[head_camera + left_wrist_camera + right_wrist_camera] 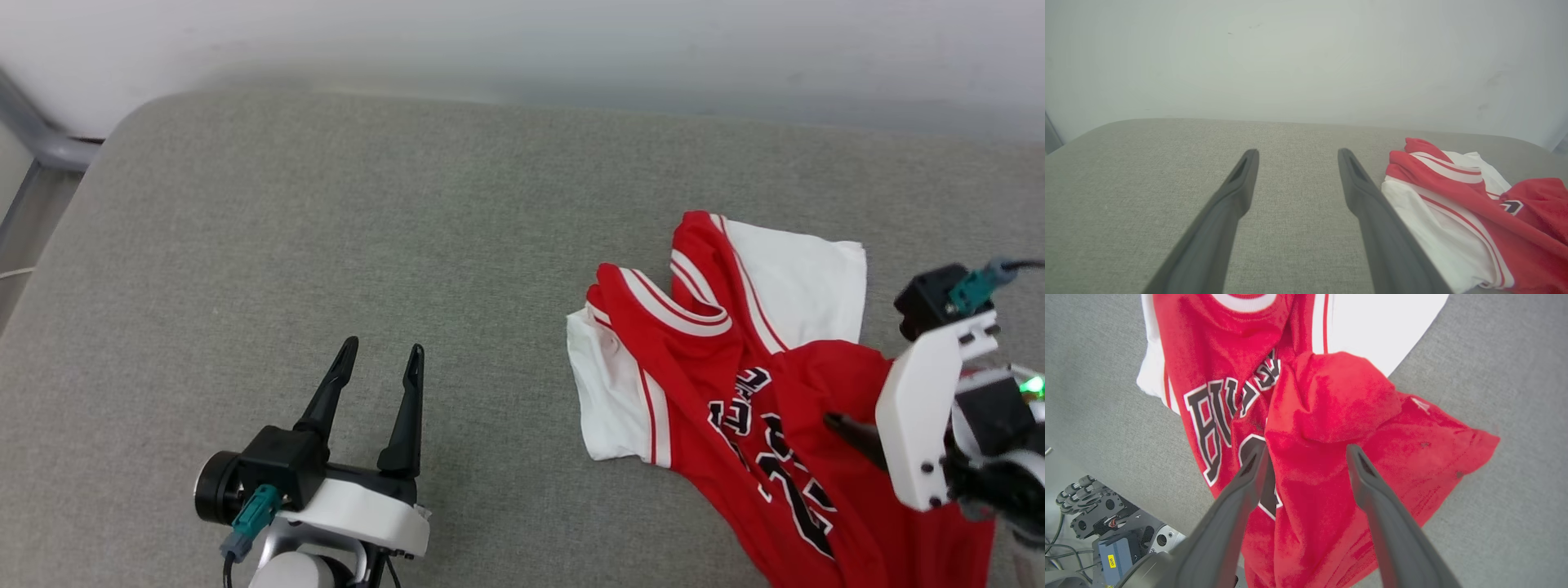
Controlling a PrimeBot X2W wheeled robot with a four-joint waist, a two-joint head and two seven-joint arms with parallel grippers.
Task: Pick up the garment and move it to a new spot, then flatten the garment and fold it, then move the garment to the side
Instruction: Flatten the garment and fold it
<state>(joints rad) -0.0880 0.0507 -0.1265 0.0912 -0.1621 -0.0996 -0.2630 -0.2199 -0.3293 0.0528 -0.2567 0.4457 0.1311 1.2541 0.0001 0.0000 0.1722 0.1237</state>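
The garment is a red jersey with white sleeves, striped trim and black white-outlined lettering, lying crumpled on the right part of the grey cushioned surface. Part of its red body is bunched into a hump. My right gripper hovers over the garment with its jaws spread wide, the red hump just beyond its fingertips. My left gripper rests open over bare cushion to the left, nothing between its fingers. Beside its right finger lie the garment's white sleeve and red shoulder.
A pale wall runs behind the cushion's far edge. A grey metal frame stands at the far left corner. Robot base hardware and cables sit below the cushion's near edge. Bare cushion stretches left and ahead of the garment.
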